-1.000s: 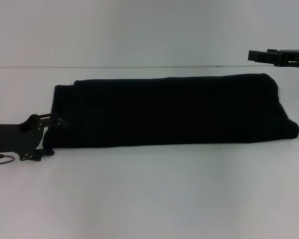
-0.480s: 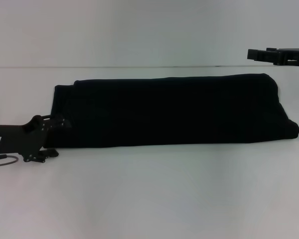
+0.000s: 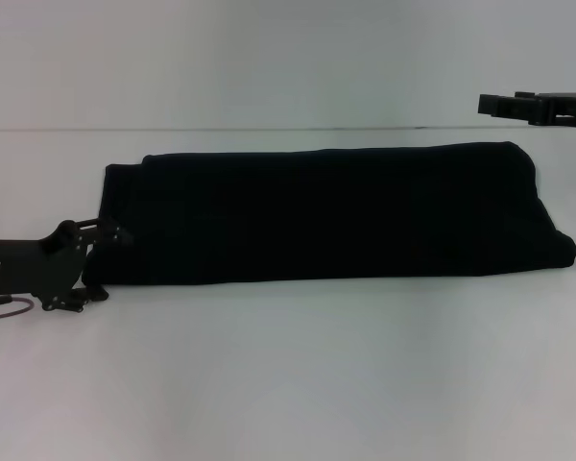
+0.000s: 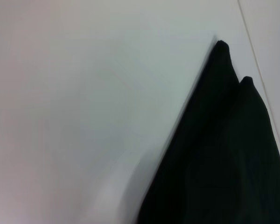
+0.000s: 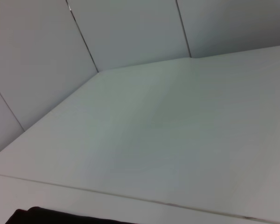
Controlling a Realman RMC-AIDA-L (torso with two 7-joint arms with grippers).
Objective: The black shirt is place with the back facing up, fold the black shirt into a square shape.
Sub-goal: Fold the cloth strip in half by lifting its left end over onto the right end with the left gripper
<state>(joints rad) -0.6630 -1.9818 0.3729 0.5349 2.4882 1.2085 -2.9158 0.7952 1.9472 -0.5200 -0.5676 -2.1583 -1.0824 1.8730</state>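
At left gripper [image 3: 101, 264], black shirt [image 3: 326, 211] corner, jaws touching it

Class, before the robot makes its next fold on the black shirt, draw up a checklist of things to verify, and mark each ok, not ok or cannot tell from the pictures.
1. The black shirt is already folded into a long band lying flat on the table: ok.
2. Shirt is square: not ok, it is much wider than deep.
3. Left claw is at the shirt's left end: ok.
4. Left claw actually grips fabric: cannot tell.
5. Right claw is at the shirt's right end: not ok, it hangs beyond the far right corner, apart from the cloth.
6. Printed side hidden: ok, only plain black shows.
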